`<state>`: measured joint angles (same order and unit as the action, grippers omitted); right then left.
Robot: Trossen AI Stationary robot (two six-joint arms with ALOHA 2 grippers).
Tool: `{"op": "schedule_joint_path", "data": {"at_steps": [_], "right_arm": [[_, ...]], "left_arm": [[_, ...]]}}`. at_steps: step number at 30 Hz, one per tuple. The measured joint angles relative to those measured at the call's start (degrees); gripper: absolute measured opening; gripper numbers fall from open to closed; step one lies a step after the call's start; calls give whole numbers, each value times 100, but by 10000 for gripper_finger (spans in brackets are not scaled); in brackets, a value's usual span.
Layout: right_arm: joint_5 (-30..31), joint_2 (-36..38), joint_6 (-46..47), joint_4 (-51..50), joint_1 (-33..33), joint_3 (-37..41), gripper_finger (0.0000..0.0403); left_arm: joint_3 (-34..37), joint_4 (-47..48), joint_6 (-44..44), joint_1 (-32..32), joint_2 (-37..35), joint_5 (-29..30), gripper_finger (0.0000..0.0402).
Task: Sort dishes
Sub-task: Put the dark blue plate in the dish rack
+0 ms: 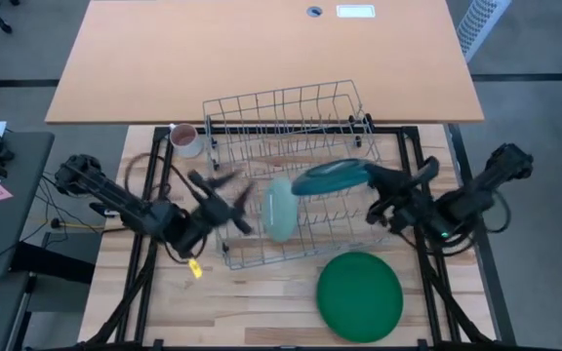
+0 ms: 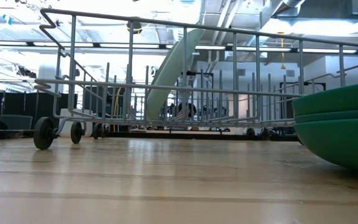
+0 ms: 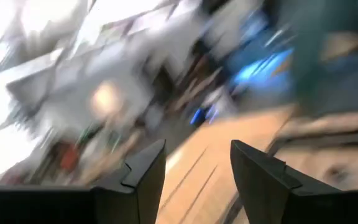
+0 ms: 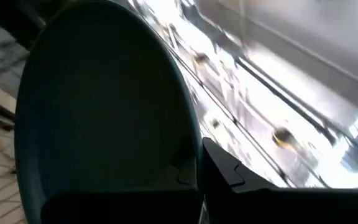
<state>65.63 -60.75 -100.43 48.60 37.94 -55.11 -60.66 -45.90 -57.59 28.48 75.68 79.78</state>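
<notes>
A wire dish rack stands mid-table. A small pale mint plate stands on its edge between the rack's wires, tilted in the low view. A dark teal plate hangs above the rack's right half, and my right gripper is shut on it. My left gripper is open at the rack's left side, just left of the mint plate, with nothing between its fingers. Large dark green plates lie stacked on the table in front of the rack. My right gripper holds the teal plate by its rim on the side toward the table's right edge, pinched between its fingers. It comes nearly level from the right. The plate is lifted clear above the rack, its face filling the left half of the right wrist view.
A small pinkish-white mug stands by the rack's far left corner. The green plate stack fills the near right of the wooden table. A larger desk lies beyond the rack. Bare wood shows at the near left.
</notes>
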Motion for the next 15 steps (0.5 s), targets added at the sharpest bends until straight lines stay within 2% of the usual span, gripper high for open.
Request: {"op": "schedule_joint_path", "data": {"at_steps": [1,3,5,10,13,15], "right_arm": [[-64,174,68,-331,106,2,6],[-180,507,262,-867,318,2,5],[-199,816,367,-1251,528,0,5],[-411,1557,464,-2366,1002,0,5],[-934,1893,452,-3005,1127,0,5],[-1338,2033,276,-3261,1133,0,5]], "left_arm": [[11,144,133,-1,-91,416,174],[136,536,463,11,-283,890,173],[289,992,929,80,-490,913,173],[544,1847,2126,114,-1082,283,173],[552,2960,3172,109,-1436,-244,173],[555,3836,4066,92,-1722,-812,173]]}}
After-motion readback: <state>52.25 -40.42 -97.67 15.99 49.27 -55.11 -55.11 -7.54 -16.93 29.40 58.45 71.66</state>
